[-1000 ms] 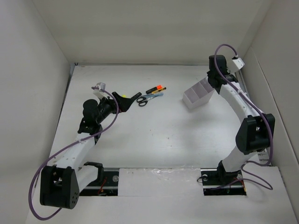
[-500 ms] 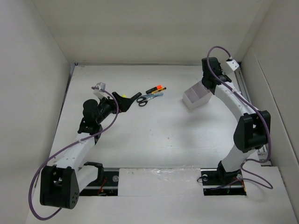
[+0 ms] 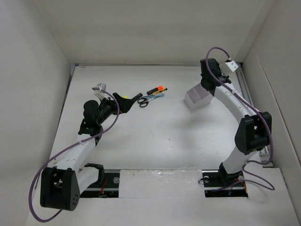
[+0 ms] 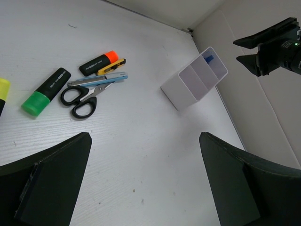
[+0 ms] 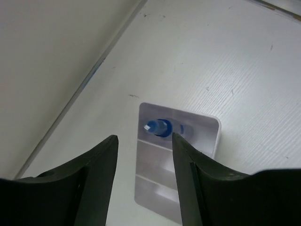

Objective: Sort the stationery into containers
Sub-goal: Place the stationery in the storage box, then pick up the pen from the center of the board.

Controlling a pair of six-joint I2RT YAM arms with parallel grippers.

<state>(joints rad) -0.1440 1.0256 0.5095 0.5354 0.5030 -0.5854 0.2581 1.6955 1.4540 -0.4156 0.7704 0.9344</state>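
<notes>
- Scissors (image 4: 82,96), orange-capped marker (image 4: 96,64) and cutter (image 4: 112,67) lie close together on the desk (image 4: 141,165), well apart from the white box (image 4: 188,92).
- Right tool (image 5: 143,138) hovers over the box, fingers apart and empty; a blue-capped bottle (image 5: 159,127) sits in an end compartment.
- Left tool (image 4: 145,136) gapes wide, holding nothing.

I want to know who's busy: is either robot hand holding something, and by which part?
Nothing is held. The left gripper is open and empty. The right gripper hangs open above the white box; the blue-capped item sits inside it, ungripped.
</notes>
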